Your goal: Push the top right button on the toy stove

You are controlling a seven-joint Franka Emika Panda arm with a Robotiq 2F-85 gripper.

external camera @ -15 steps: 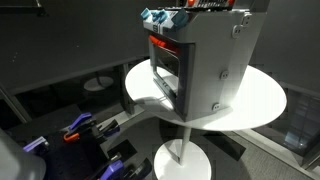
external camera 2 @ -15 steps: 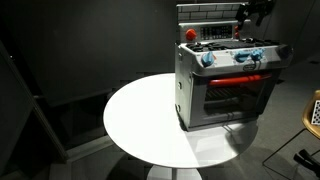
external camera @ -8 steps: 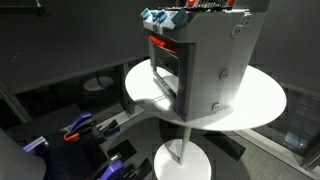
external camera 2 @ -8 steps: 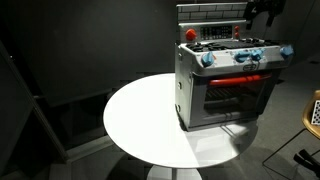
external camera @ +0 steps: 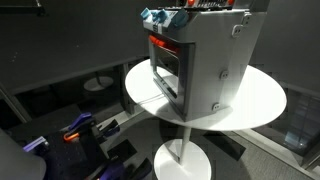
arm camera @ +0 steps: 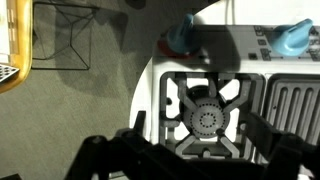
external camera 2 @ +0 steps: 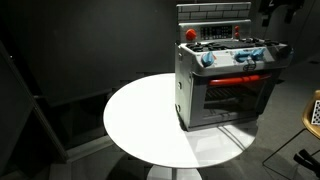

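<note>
Currently the round white table carries the stove, which stands upright near the table's edge, as both exterior views show. Its glass door faces outward and its cooktop faces up. The gripper hangs in the air above the stove's rear upper corner and is clear of the cooktop, with no part of it touching the stove. In the wrist view the camera looks straight down on the cooktop. The fingers enter from the bottom edge and are spread apart, released and grasping nothing. The burner shows in the gap between them. Two blue knobs lie further up in that view, along the stove's front edge. The top right button cannot be singled out with certainty at this resolution. Task status: the approach is partly made, since the gripper is over the stove. The push itself is not yet done. Remaining steps, as judged from this position: align one fingertip over the button, descend, press, and lift clear.
</note>
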